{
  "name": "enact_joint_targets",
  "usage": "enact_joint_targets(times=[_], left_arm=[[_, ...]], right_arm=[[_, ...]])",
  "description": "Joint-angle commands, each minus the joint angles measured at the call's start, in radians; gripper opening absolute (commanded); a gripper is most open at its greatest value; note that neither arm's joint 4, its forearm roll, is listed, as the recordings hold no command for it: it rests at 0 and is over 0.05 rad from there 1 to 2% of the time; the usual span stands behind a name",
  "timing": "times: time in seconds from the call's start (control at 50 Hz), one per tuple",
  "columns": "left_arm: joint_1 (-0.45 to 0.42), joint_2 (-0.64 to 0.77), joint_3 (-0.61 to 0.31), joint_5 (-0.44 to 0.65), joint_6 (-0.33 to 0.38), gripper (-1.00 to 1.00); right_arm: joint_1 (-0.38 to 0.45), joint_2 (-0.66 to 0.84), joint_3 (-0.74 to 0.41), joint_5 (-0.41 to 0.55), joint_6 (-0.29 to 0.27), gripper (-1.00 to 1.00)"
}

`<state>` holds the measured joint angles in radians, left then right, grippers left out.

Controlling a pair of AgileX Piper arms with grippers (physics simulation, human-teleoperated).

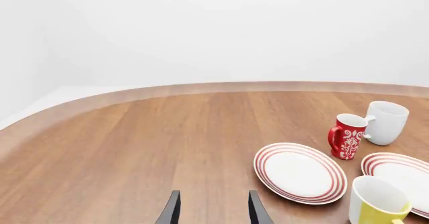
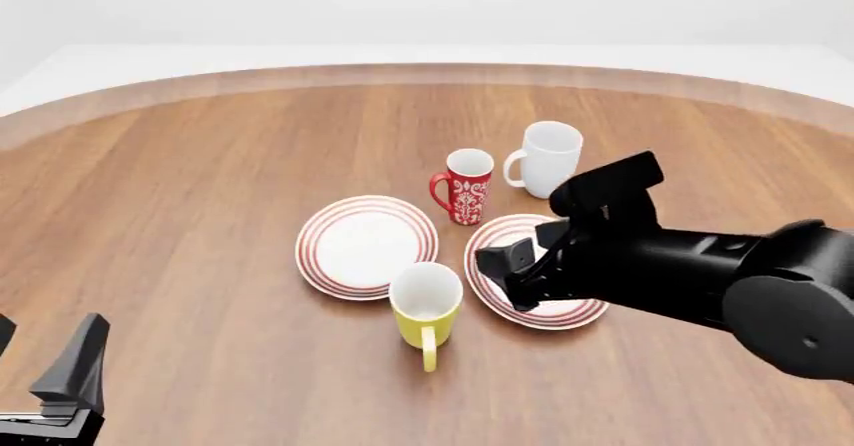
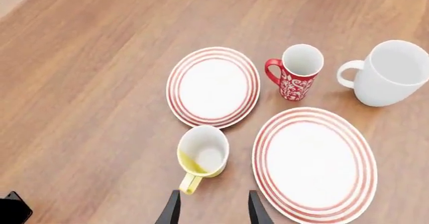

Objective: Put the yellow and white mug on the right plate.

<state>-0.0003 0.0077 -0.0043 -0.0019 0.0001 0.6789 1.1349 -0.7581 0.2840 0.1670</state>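
- Right hand (image 3: 209, 210) hung above the surface (image 2: 200, 216), fingers spread wide with nothing between them; only the two dark fingertips (image 3: 172, 209) showed in the right wrist view.
- Yellow and white mug (image 3: 202, 155) stood upright on the surface just ahead of the right hand's fingertips, apart from them. Handle pointed back toward the hand; white inside visible.
- Right plate (image 3: 314, 163) lay flat beside the mug, ahead of the right hand and off to its right side. In the front view the right arm (image 2: 694, 266) covered part of this plate (image 2: 501, 236).
- Mug (image 2: 427, 306) sat just off the rims of both plates; contact with either could not be told.
- Left plate (image 2: 366, 245) lay beyond the mug from the right hand, nothing on it.
- Red patterned mug (image 2: 466, 186) and taller white mug (image 2: 547, 158) stood upright farther out, past both plates, close together.
- Left hand (image 1: 213, 211) was well apart from all the crockery, low over bare surface, fingers also wide and holding nothing; the plates and mugs lay ahead of it and to its right.
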Motion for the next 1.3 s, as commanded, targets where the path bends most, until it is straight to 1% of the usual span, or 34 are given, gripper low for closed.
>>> enact_joint_targets(times=[0.02, 0.04, 0.06, 0.08, 0.1, 0.12, 0.14, 0.16, 0.2, 0.24, 0.28, 0.36, 0.38, 0.54, 0.6, 0.66, 0.88, 0.92, 0.96, 0.98, 1.0, 1.02, 1.04, 1.08, 1.24, 1.3], left_arm=[[0.0, 0.0, 0.0, 0.0, 0.0, 1.0], [0.0, 0.0, 0.0, 0.0, 0.0, 1.0], [0.0, 0.0, 0.0, 0.0, 0.0, 1.0], [0.0, 0.0, 0.0, 0.0, 0.0, 1.0], [0.0, 0.0, 0.0, 0.0, 0.0, 1.0], [0.0, 0.0, 0.0, 0.0, 0.0, 1.0], [0.0, 0.0, 0.0, 0.0, 0.0, 1.0], [0.0, 0.0, 0.0, 0.0, 0.0, 1.0], [0.0, 0.0, 0.0, 0.0, 0.0, 1.0], [0.0, 0.0, 0.0, 0.0, 0.0, 1.0], [0.0, 0.0, 0.0, 0.0, 0.0, 1.0], [0.0, 0.0, 0.0, 0.0, 0.0, 1.0], [0.0, 0.0, 0.0, 0.0, 0.0, 1.0], [0.0, 0.0, 0.0, 0.0, 0.0, 1.0], [0.0, 0.0, 0.0, 0.0, 0.0, 1.0], [0.0, 0.0, 0.0, 0.0, 0.0, 1.0], [0.0, 0.0, 0.0, 0.0, 0.0, 1.0], [0.0, 0.0, 0.0, 0.0, 0.0, 1.0], [0.0, 0.0, 0.0, 0.0, 0.0, 1.0], [0.0, 0.0, 0.0, 0.0, 0.0, 1.0], [0.0, 0.0, 0.0, 0.0, 0.0, 1.0], [0.0, 0.0, 0.0, 0.0, 0.0, 1.0], [0.0, 0.0, 0.0, 0.0, 0.0, 1.0], [0.0, 0.0, 0.0, 0.0, 0.0, 1.0], [0.0, 0.0, 0.0, 0.0, 0.0, 1.0], [0.0, 0.0, 0.0, 0.0, 0.0, 1.0]], right_arm=[[0.02, 0.027, 0.015, -0.016, 0.087, 1.0], [0.008, 0.026, 0.028, -0.023, 0.076, 1.0], [0.011, 0.03, 0.034, -0.031, 0.081, 1.0], [0.023, 0.038, 0.041, -0.039, 0.129, 1.0], [0.018, 0.039, 0.048, -0.044, 0.139, 1.0], [0.018, 0.039, 0.048, -0.045, 0.139, 1.0], [-0.002, 0.034, 0.051, -0.046, 0.086, 1.0], [0.007, 0.041, 0.053, -0.053, 0.11, 1.0], [0.004, 0.047, 0.056, -0.054, 0.106, 1.0], [0.005, 0.052, 0.062, -0.058, 0.145, 1.0], [0.003, 0.055, 0.058, -0.058, 0.114, 1.0], [0.002, 0.064, 0.067, -0.065, 0.136, 1.0], [0.0, 0.068, 0.077, -0.072, 0.156, 1.0], [-0.002, 0.095, 0.096, -0.094, 0.185, 1.0], [-0.003, 0.106, 0.097, -0.105, 0.18, 1.0], [0.007, 0.122, 0.093, -0.111, 0.195, 1.0], [0.007, 0.174, 0.099, -0.159, 0.198, 1.0], [0.011, 0.181, 0.1, -0.167, 0.207, 1.0], [0.009, 0.178, 0.087, -0.15, 0.204, 1.0], [0.012, 0.195, 0.101, -0.179, 0.203, 1.0], [0.018, 0.212, 0.108, -0.199, 0.215, 1.0], [0.02, 0.197, 0.079, -0.152, 0.214, 1.0], [0.021, 0.22, 0.103, -0.199, 0.216, 1.0], [0.024, 0.243, 0.114, -0.228, 0.219, 1.0], [0.055, 0.297, 0.119, -0.275, 0.247, 1.0], [0.069, 0.299, 0.116, -0.273, 0.255, 1.0]])
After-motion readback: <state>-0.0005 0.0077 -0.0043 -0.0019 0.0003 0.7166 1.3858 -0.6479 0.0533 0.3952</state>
